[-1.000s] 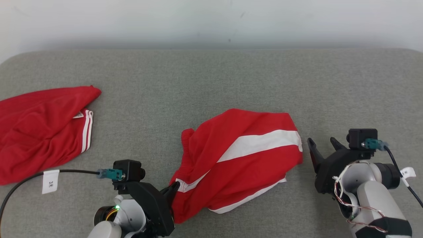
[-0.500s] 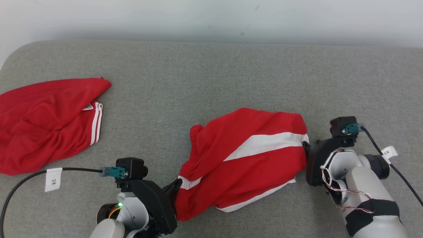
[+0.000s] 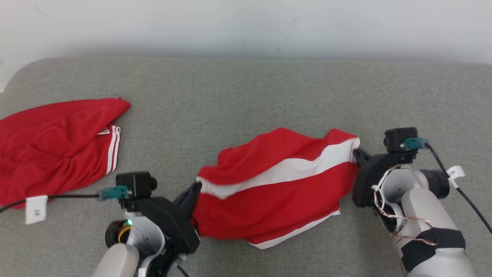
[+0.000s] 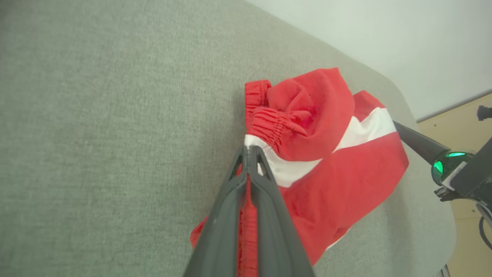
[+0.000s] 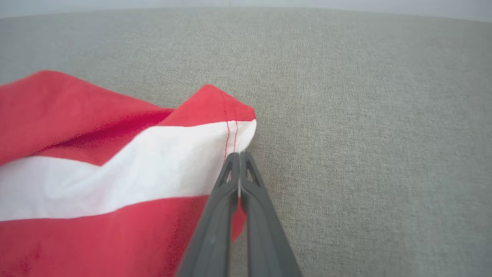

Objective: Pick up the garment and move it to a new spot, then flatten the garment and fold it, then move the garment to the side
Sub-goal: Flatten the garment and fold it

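- The counter (image 3: 246, 92) is covered in grey woven cloth with rounded corners. A plain pale wall (image 3: 246, 27) rises behind its far edge.
- In the left wrist view a strip of tan floor (image 4: 469, 115) shows past the counter's corner.
- The garment (image 3: 276, 192), red with a broad white stripe, lies stretched across the near middle of the counter between the two arms.
- The left gripper (image 3: 194, 190) is pinched tight on the garment's left end. The left wrist view shows red cloth caught between its fingers (image 4: 265, 200), close to the gathered waistband.
- The right gripper (image 3: 357, 154) is clamped on the garment's right corner. The right wrist view shows its tips meeting on the stitched hem where the white stripe ends.
- A second red garment (image 3: 54, 146) with thin white stripes lies well apart to the left, cut off by the head view's edge.
- The print on the white cable tag (image 3: 35, 209) is too small to read.
- I cannot tell whether the garment's middle touches the counter.
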